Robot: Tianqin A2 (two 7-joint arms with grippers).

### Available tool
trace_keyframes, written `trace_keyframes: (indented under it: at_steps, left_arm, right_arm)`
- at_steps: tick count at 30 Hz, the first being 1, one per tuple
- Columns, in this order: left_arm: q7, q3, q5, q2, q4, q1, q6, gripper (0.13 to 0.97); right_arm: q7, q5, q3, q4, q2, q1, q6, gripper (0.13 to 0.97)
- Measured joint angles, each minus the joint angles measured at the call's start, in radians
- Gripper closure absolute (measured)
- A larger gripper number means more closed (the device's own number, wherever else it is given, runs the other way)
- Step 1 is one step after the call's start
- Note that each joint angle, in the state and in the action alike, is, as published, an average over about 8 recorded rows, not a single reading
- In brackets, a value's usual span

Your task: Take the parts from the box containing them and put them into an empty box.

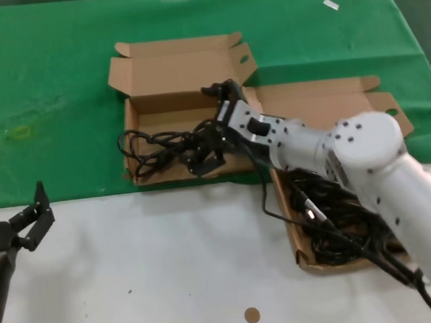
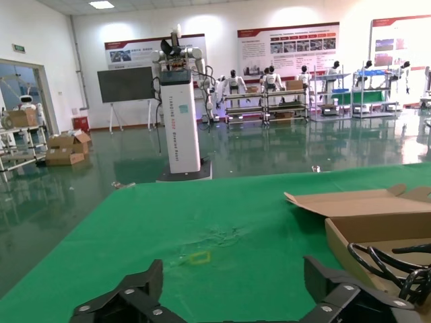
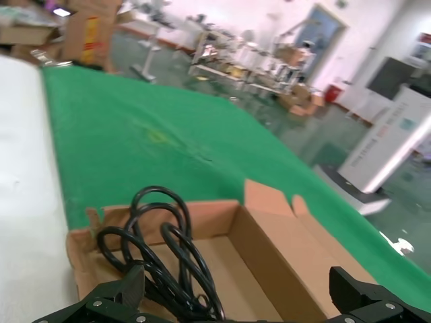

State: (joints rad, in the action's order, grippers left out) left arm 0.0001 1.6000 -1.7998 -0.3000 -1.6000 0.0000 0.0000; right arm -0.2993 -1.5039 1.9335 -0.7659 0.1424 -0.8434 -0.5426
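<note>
On the green cloth, the right gripper (image 1: pixel 209 149) hangs wide-jawed over a cord (image 1: pixel 155 147) already lying lengthwise in the left box (image 1: pixel 167 83), more cords (image 1: pixel 338 227) fill the right box (image 1: pixel 322 95), and the left gripper (image 1: pixel 31 219) idles open.

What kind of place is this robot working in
Probably a robotics lab or demo hall. Past the green-covered table stand a tall white robot kiosk, display posters on the wall, and shelving racks on a glossy floor.
</note>
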Motion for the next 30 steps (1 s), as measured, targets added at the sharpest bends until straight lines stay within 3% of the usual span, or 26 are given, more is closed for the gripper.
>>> trace_keyframes:
  at_steps: [2, 10, 19, 30]
  left_arm:
    - [0.000, 0.000, 0.000, 0.000, 0.000, 0.000, 0.000, 0.494]
    - [0.000, 0.000, 0.000, 0.000, 0.000, 0.000, 0.000, 0.301]
    - [0.000, 0.000, 0.000, 0.000, 0.000, 0.000, 0.000, 0.181]
    - [0.000, 0.000, 0.000, 0.000, 0.000, 0.000, 0.000, 0.132]
  right_arm:
    - [0.014, -0.013, -0.015, -0.038, 0.007, 0.038, 0.025, 0.150]
    - [0.070, -0.069, -0.077, -0.194, 0.037, 0.195, 0.126, 0.129]
    - [0.133, -0.132, -0.148, -0.370, 0.070, 0.374, 0.241, 0.129]
    - [0.210, -0.208, -0.234, -0.585, 0.110, 0.590, 0.380, 0.129]
